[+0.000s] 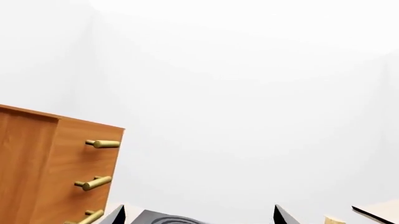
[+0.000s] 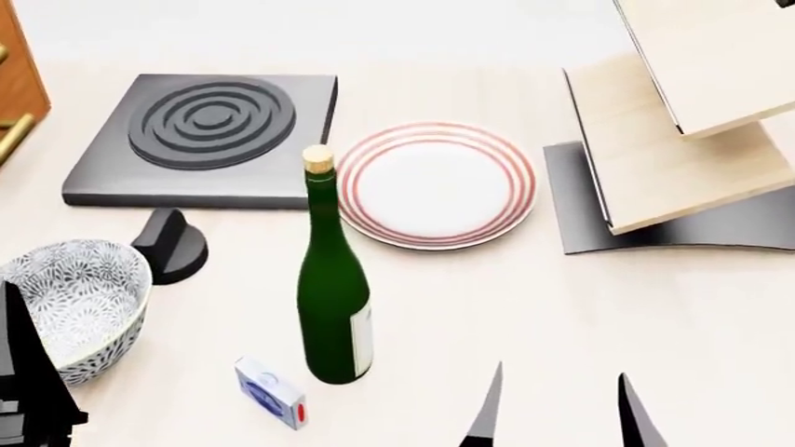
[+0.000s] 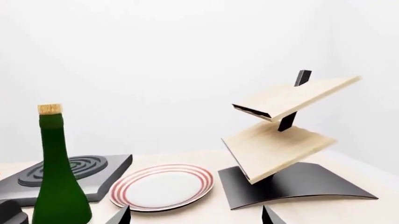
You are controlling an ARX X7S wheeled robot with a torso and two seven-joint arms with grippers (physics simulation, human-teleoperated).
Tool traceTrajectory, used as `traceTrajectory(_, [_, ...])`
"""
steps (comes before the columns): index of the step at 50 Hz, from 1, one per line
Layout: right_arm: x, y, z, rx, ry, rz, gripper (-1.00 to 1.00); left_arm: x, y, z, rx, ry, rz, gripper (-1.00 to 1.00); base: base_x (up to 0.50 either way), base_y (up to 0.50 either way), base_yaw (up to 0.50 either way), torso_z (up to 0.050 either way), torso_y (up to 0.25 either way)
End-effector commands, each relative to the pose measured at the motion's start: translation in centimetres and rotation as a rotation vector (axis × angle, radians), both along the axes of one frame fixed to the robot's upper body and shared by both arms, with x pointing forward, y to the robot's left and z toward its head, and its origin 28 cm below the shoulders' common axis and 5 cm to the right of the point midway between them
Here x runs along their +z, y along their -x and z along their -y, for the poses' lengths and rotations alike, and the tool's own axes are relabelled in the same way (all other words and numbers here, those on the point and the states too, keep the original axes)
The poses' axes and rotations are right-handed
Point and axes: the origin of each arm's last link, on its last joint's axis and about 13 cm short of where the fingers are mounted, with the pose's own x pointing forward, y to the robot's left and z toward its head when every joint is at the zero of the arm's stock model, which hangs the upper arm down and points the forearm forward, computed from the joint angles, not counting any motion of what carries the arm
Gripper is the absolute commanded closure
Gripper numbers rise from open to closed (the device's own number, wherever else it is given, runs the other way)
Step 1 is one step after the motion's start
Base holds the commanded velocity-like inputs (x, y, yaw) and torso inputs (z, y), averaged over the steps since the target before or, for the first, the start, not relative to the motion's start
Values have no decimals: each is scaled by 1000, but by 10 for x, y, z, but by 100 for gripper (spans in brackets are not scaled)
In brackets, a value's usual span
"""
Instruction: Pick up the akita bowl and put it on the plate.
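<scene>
The deep round ceramic bowl (image 2: 73, 303), white with a dense grey-black floral pattern, sits upright on the pale table (image 2: 522, 307), just beside my left hand (image 2: 28, 372). In the head view only one dark finger of that hand shows, close against the bowl's near rim; I cannot tell whether it touches, nor whether this hand is released or clenched. In the left wrist view the hand (image 1: 199, 215) shows as two dark fingertips set well apart, with nothing between them.

The flat round white plate with concentric red rings (image 2: 437, 183) lies bare, farther out on the table than the bowl and well apart from it, ahead of my right hand (image 2: 559, 410). That hand is released: two dark fingertips spread wide, nothing held; same in the right wrist view (image 3: 196, 215), with the plate (image 3: 163, 186) just beyond them.

A tall green glass bottle with a cork stopper (image 2: 331, 279) stands upright between the two hands, between bowl and plate. A small white and blue box (image 2: 270, 392) lies near the bottle's base. A black knob-shaped object (image 2: 170, 244) sits just beyond the bowl. The dark square stove burner with rings (image 2: 211, 135) lies beyond that, just beside the plate. A tilted light-wood two-tier rack on a black base (image 2: 671, 140) stands beyond the right hand. A wooden cabinet with brass handles (image 1: 62, 172) stands beyond the left hand.
</scene>
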Motion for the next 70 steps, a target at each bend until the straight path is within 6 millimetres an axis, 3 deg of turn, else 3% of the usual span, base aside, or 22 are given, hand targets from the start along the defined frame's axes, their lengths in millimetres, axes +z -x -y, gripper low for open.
traceTrajectory(1, [-1,0,-1,5,2,-2,-100,0,0,0,2,1,0,-100,195,0,0,0,0])
traceTrajectory(70, [-4,-2,-4,16,12,-7,-100,0,1,1,-2,-14,4,-100,175,0,0,0,0])
